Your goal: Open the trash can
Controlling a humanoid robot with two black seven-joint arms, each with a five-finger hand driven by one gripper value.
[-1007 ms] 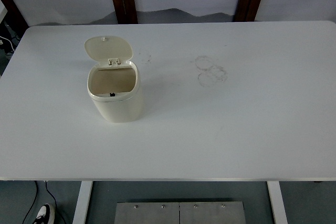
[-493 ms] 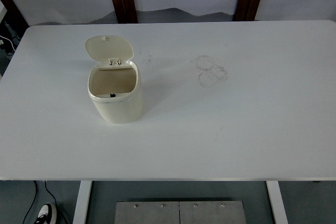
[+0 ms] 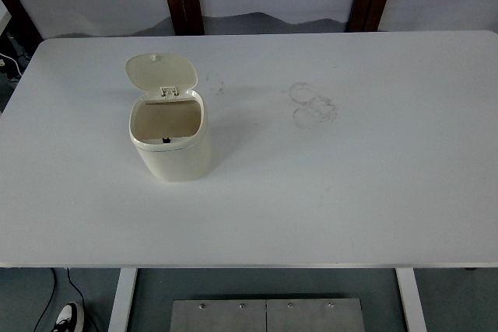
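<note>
Hand unseen; rounded cream trash can [image 3: 171, 141]

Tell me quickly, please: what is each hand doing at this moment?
Left hand: not in view, so its state cannot be told.
Right hand: not in view either.

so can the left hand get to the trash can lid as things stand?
Probably yes, though neither hand is in view. The trash can stands alone on the left half of the table, its lid already flipped open toward the far edge, with nothing around it to block an approach from the left.
</note>
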